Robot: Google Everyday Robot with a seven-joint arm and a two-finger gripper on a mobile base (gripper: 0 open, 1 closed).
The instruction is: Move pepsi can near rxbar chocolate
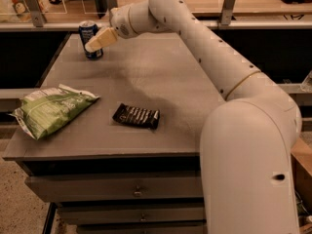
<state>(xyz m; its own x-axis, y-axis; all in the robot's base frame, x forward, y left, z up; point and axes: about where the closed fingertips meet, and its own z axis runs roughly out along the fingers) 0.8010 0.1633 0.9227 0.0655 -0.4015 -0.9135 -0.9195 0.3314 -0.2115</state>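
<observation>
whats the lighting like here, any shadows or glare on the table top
Camera view: warm, orange-tinted indoor light. The arm throws a soft, diffuse shadow across the middle of the table. No strong glare, only a mild sheen on the green chip bag. The gripper, at the far left corner and overlapping the pepsi can, is well lit. The rxbar chocolate reads dark.
</observation>
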